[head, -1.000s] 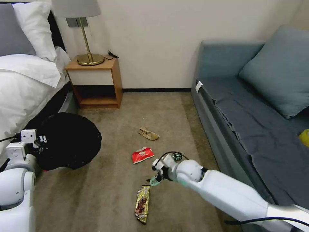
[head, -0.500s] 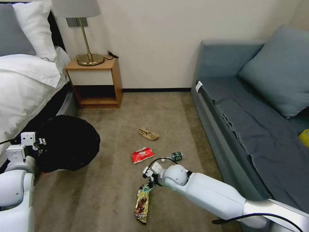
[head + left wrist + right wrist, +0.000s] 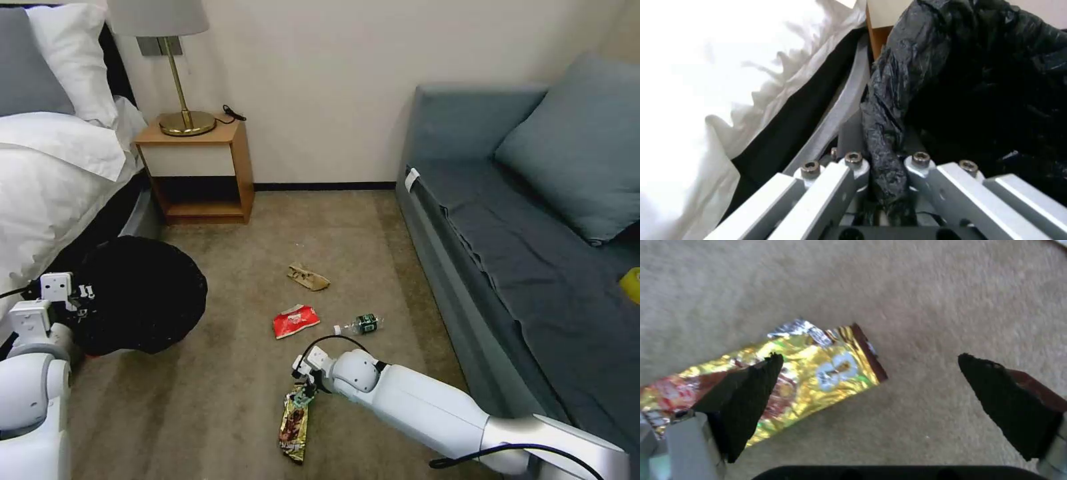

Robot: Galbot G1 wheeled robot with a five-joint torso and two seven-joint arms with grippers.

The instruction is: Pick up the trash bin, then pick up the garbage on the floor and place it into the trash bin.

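One gold wrapper (image 3: pixel 294 423) lies lengthwise toward the robot beneath the spread right pincer (image 3: pixel 303 393); left pincer (image 3: pixel 886 186) clamps the bin (image 3: pixel 137 293).

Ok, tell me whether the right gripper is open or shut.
Open: the right gripper has its fingers spread wide over the gold wrapper.

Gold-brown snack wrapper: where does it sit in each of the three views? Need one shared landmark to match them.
Head view: gold-brown snack wrapper lies on the carpet, low centre, right gripper open at its far end.
Left wrist view: not in it; the left gripper is shut on the trash bin bag rim.
Right wrist view: wrapper under one open fingertip.
Shared landmark: the right gripper.
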